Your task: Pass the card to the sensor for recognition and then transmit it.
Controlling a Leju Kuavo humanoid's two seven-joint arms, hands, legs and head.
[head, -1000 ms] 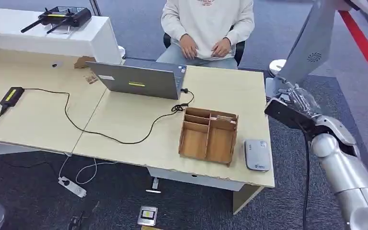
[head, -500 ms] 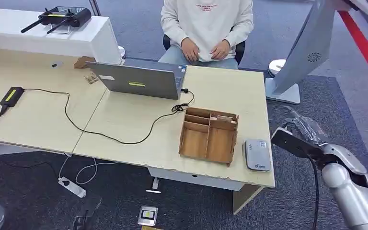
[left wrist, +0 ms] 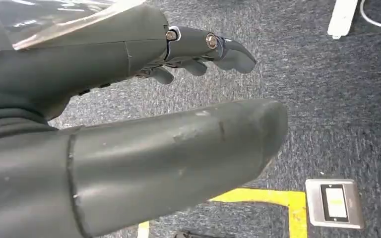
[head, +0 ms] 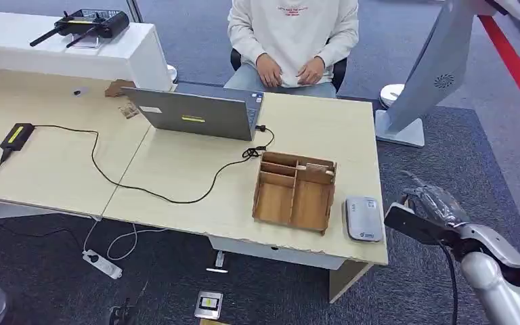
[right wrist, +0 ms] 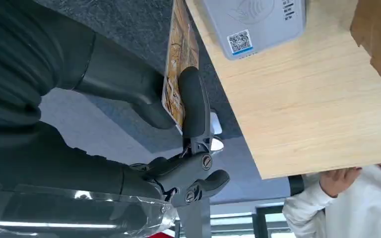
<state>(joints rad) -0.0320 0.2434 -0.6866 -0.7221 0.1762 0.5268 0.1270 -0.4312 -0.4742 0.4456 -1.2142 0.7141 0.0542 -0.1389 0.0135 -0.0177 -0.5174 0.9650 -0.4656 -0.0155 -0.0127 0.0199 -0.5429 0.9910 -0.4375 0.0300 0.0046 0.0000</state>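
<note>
A grey card reader, the sensor (head: 363, 218), lies flat at the table's front right corner; the right wrist view shows it too (right wrist: 253, 20), with a QR sticker. My right hand (head: 428, 206) hangs just off the table's right edge, beside the sensor and slightly lower. That hand (right wrist: 178, 124) pinches a patterned orange card (right wrist: 181, 44) between thumb and a finger, the card standing edge-on close to the table's edge. My left hand (left wrist: 178, 99) hangs over the carpet, fingers apart and holding nothing.
A wooden divided box (head: 294, 191) stands left of the sensor. Behind it sit a laptop (head: 196, 112) and a trailing black cable (head: 149, 186). A person (head: 291, 34) sits at the far side. A white stand (head: 420, 74) rises at the right.
My right arm has come down and back along the table's right edge, from level with the wooden box to beside the sensor. The card stays in its pinch.
</note>
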